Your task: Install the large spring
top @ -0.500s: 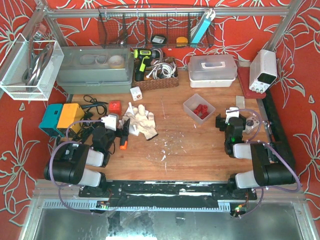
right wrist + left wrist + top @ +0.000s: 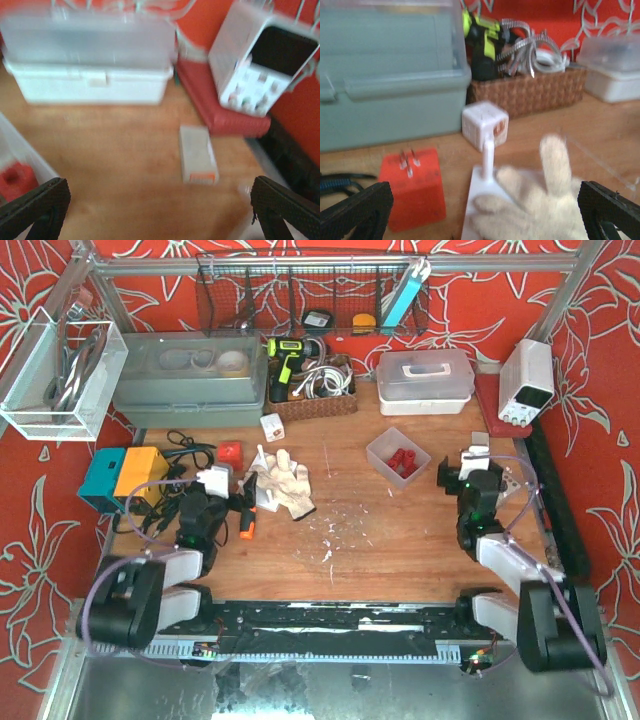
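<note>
No large spring can be made out in any view. A white base plate with an upright post (image 2: 487, 160) lies on the wooden table, partly under a cream work glove (image 2: 540, 205), which also shows in the top view (image 2: 285, 480). A red block with metal pins (image 2: 412, 187) sits to its left. My left gripper (image 2: 482, 222) is open and empty, just short of the glove; in the top view it (image 2: 228, 498) is at the table's left. My right gripper (image 2: 160, 215) is open and empty over bare wood; in the top view it (image 2: 470, 472) is at the right.
A clear tray of red parts (image 2: 398, 455) stands left of the right gripper. A small white piece (image 2: 197, 155), a white lidded box (image 2: 95, 75) and a power supply (image 2: 260, 65) lie ahead of it. A grey toolbox (image 2: 390, 70), wicker basket (image 2: 530, 92) and white cube (image 2: 485, 125) are behind the glove.
Both arms have shifted: the right gripper moved right and towards the back, the left slightly up. Both stay open and empty. The wrist views are blurred.
</note>
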